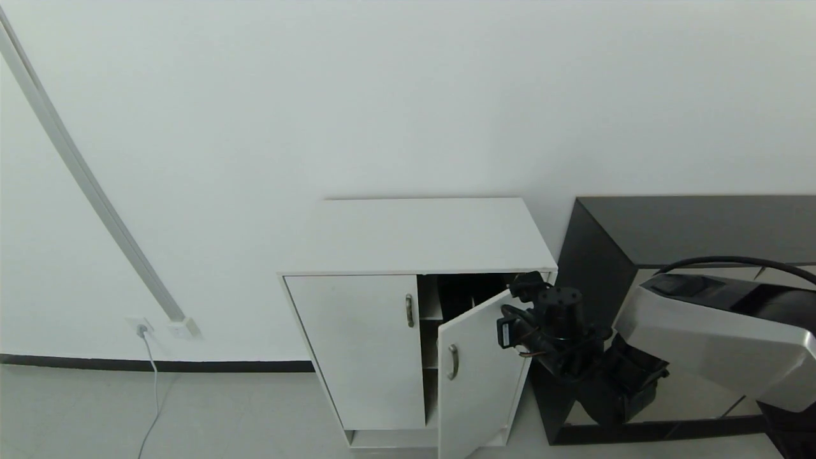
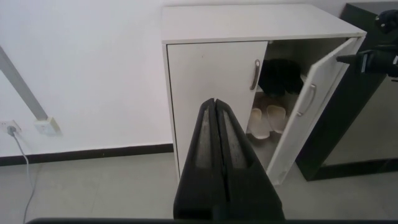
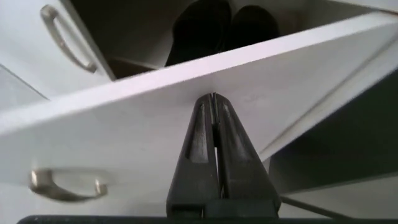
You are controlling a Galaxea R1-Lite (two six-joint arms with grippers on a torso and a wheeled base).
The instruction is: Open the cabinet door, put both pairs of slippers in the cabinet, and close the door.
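The white cabinet stands against the wall with its left door closed and its right door swung partly open. My right gripper is shut and empty, its tips against the upper edge of the open door near the hinge side. Inside, a black pair of slippers lies on the upper shelf, with a pale pair on the shelf below. The black pair also shows past the door edge. My left gripper is shut and empty, held back in front of the closed left door.
A black cabinet stands right beside the white one. A wall socket with a grey cable sits low on the wall at the left, under a slanted wall conduit. Bare grey floor lies in front.
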